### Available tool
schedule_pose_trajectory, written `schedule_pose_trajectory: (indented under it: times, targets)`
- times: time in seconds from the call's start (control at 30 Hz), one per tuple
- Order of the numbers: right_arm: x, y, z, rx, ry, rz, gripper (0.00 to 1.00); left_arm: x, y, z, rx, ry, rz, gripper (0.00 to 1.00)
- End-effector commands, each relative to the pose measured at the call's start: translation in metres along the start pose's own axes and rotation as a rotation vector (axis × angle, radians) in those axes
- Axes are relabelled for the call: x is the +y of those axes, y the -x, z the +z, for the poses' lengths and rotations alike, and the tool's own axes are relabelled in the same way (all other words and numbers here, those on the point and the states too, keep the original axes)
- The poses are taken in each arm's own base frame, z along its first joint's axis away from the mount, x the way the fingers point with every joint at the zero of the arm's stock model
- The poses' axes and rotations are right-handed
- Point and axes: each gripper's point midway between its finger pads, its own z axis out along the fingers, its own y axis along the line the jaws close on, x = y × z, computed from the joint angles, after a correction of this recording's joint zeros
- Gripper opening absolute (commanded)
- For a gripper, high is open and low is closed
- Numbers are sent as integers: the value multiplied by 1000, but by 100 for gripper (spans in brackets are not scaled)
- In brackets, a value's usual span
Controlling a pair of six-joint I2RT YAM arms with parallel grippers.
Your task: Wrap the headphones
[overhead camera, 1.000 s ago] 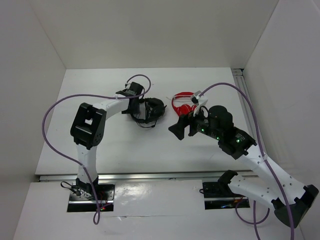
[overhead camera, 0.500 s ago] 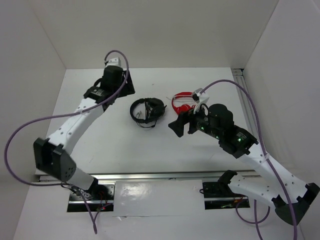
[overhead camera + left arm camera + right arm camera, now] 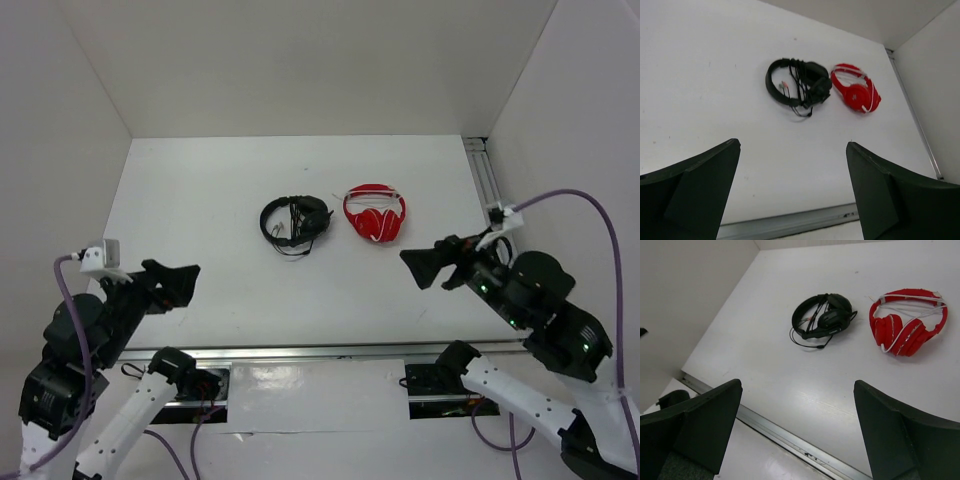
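The black headphones [image 3: 294,222] lie on the white table near its middle, with the thin black cable wound across the headband and earcups and a short end trailing off. They also show in the left wrist view [image 3: 799,87] and the right wrist view [image 3: 823,319]. My left gripper [image 3: 175,283] is open and empty, raised over the near left edge, far from them. My right gripper [image 3: 428,267] is open and empty, raised at the near right. Both wrist views show wide-apart fingers [image 3: 695,190] [image 3: 900,435] with nothing between.
Red headphones [image 3: 374,212] with a white cable lie just right of the black ones, also in the left wrist view [image 3: 856,94] and right wrist view [image 3: 907,320]. A metal rail [image 3: 300,352] runs along the table's near edge; another rail [image 3: 484,180] lines the right side. White walls enclose the table.
My left arm let go near the black headphones and swung back from the far left to the near left edge. My right arm drew back from beside the red headphones to the near right.
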Motion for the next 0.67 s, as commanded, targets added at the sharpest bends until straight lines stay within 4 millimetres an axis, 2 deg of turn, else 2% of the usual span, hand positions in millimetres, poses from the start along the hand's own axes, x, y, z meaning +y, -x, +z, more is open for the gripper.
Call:
schedule_pose_trajectory:
  times: [0.0, 0.03, 0.1, 0.13, 0.23, 0.4, 0.47, 0.63]
  targets:
    - [-13, -18, -24, 29, -33, 54, 100, 9, -41, -17, 125, -18, -16, 100]
    - [-16, -21, -35, 26, -32, 76, 100, 7, -37, -28, 85, -55, -24, 100]
    - [-22, -30, -41, 29, -33, 76, 100, 7, -35, -39, 51, -84, -14, 100]
    - [-24, -31, -51, 5, -21, 81, 100, 8, -36, -45, 42, -89, -37, 100]
    - [-34, -38, -59, -7, -42, 81, 100, 8, -39, -57, 4, -136, -55, 100]
    - [-43, -52, -60, 33, -77, 68, 100, 13, -46, -54, 38, -100, -60, 100]
    - [-43, -52, -60, 33, -77, 68, 100, 19, -50, -52, 57, -63, -67, 100]
    - [-45, -51, -60, 26, -90, 77, 100, 19, -50, -52, 57, -62, -67, 100]
